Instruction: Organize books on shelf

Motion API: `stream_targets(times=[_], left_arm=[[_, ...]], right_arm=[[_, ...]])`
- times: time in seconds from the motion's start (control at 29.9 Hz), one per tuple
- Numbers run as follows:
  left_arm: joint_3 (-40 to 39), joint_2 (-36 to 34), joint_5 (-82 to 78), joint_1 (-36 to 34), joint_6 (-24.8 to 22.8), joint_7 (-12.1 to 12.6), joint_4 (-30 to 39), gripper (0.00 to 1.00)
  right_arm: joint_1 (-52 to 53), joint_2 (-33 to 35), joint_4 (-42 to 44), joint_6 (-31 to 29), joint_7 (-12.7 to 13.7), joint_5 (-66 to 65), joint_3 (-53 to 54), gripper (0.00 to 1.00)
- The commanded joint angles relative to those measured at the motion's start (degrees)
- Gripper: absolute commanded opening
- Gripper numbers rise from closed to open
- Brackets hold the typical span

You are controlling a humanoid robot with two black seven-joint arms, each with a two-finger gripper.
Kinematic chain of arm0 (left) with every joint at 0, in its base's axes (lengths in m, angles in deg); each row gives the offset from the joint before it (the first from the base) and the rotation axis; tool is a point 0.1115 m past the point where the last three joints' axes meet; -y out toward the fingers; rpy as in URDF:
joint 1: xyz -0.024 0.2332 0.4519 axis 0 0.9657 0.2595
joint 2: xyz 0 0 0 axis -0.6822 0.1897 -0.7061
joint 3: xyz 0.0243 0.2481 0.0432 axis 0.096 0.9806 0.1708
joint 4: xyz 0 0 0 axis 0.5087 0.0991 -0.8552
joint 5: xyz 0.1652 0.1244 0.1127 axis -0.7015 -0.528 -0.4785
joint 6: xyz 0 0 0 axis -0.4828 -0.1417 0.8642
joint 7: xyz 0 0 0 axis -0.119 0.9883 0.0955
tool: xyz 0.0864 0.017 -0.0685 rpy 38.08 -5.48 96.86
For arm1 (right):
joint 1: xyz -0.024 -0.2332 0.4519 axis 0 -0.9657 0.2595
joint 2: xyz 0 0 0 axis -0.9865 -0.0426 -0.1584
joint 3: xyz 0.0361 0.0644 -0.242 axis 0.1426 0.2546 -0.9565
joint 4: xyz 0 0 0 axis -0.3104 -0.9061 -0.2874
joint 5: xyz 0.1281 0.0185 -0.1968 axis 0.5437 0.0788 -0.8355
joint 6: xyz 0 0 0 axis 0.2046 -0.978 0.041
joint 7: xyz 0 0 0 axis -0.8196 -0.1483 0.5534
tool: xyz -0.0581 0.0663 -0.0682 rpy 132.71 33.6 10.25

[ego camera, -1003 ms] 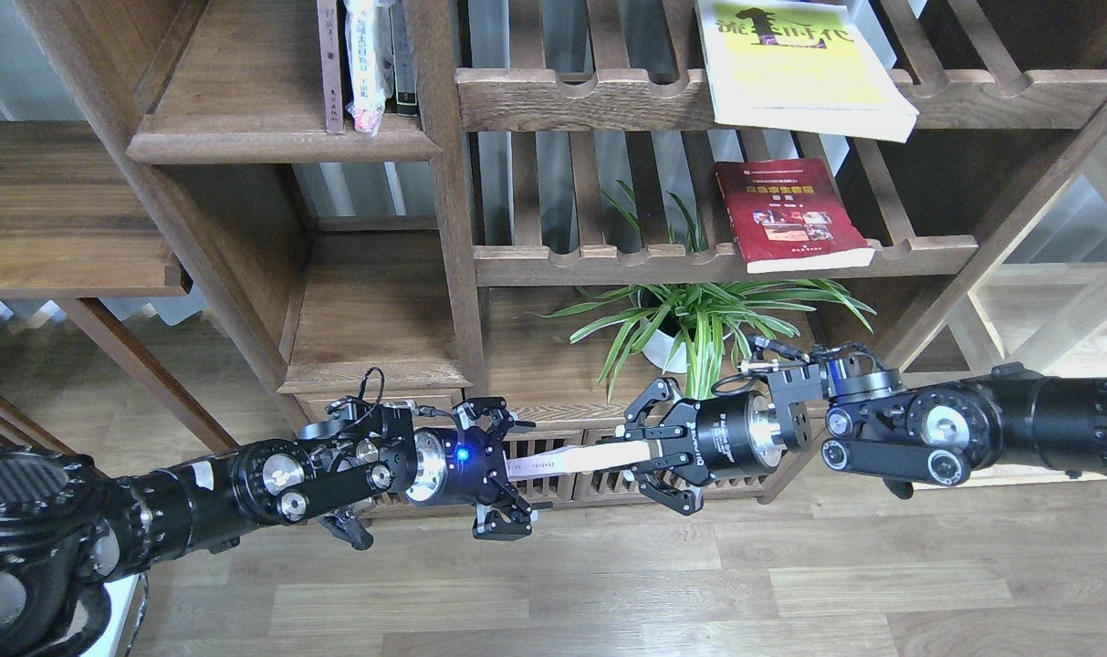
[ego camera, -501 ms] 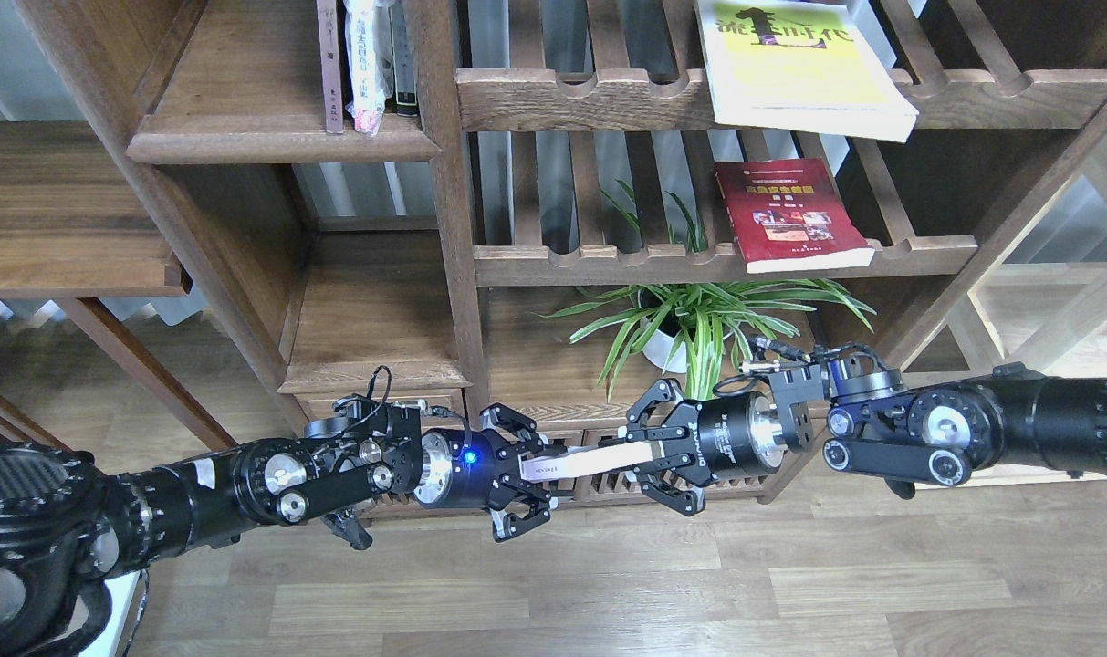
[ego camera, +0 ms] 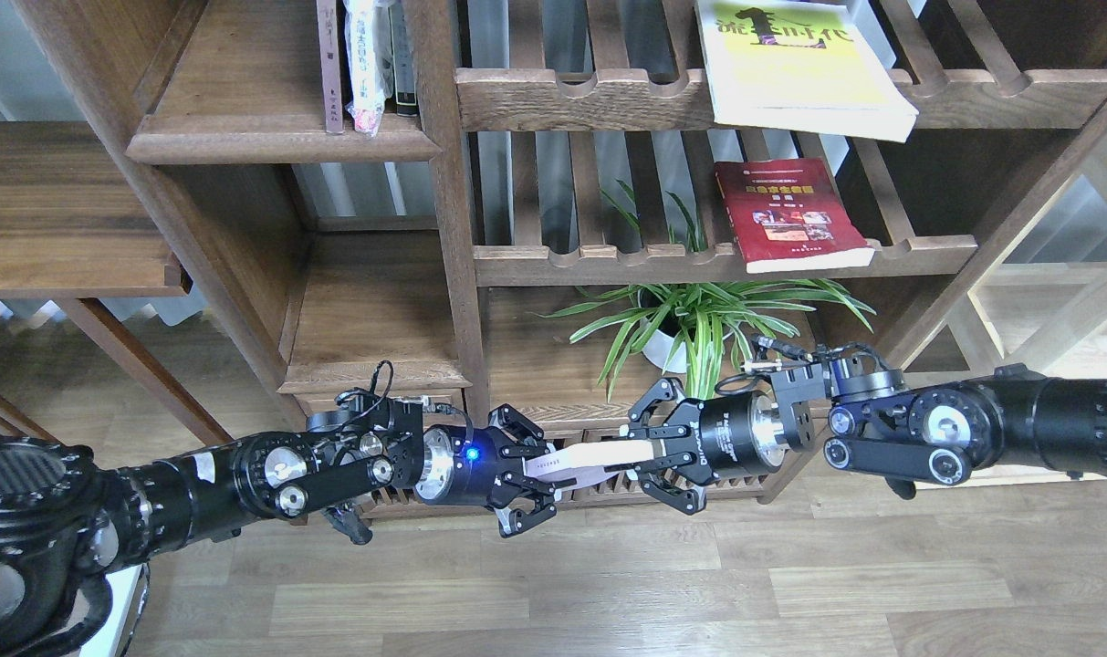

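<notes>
Both tools meet low in front of the bookcase on one pale lavender-white book, whose long axis runs left-right between them: the right tool pinches its right end, while the left tool has fingers closed at the left end. The solid dark shelf lies up-left, nearer the left arm; both forearms reach inward, roughly level.

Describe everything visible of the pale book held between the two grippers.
The pale lavender-white book is a thin paperback seen nearly edge-on, lying roughly level in the air above the wood floor, below the shelving. The right gripper clamps its right end; the left gripper has its fingers closed at the left end. Small print runs along the visible edge, unreadable.
</notes>
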Motion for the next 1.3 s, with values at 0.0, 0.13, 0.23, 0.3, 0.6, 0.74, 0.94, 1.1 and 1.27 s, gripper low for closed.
stream_targets(times=[0.0, 0.13, 0.23, 0.3, 0.6, 0.74, 0.94, 1.1, 1.27], left_arm=[[0.3, 0.0, 0.4, 0.4, 0.0, 0.4, -0.4, 0.00], [0.3, 0.0, 1.4, 0.4, 0.0, 0.8, -0.5, 0.00], [0.3, 0.0, 3.3, 0.7, -0.1, 3.1, -0.6, 0.00], [0.3, 0.0, 4.2, 0.8, -0.1, 3.2, -0.5, 0.01], [-5.0, 0.0, 4.7, 1.0, -0.1, 3.4, 0.7, 0.02], [-10.7, 0.0, 4.8, 0.8, -0.1, 3.8, 3.5, 0.02], [-17.3, -7.3, 4.9, 0.9, 0.0, 3.8, 12.3, 0.02], [-18.7, -17.7, 7.0, 0.9, 0.5, 3.9, 22.1, 0.02], [-20.8, -27.9, 7.5, 1.1, 0.9, 4.4, 29.7, 0.02]], right_arm=[[-0.1, 0.1, 1.2, -0.1, -0.1, 3.2, 0.4, 0.55], [-0.4, 1.6, 1.7, -0.2, -0.1, 3.7, 0.4, 0.73], [-1.3, 3.8, 2.3, -0.2, -0.1, 5.9, 0.4, 0.90], [-1.9, 5.9, 3.5, -0.2, -0.1, 6.4, 0.4, 0.94], [-5.6, 15.6, 11.1, -4.6, -0.1, 6.9, 0.4, 1.00], [-9.4, 20.2, 13.6, -4.6, -0.1, 7.6, 2.8, 1.00], [-18.0, 24.8, 17.6, -4.5, -0.1, 7.7, 10.5, 1.00], [-24.0, 25.1, 19.5, -3.7, -0.1, 7.7, 13.7, 1.00], [-27.0, 25.1, 20.4, -0.9, -0.1, 8.9, 13.9, 1.00]])
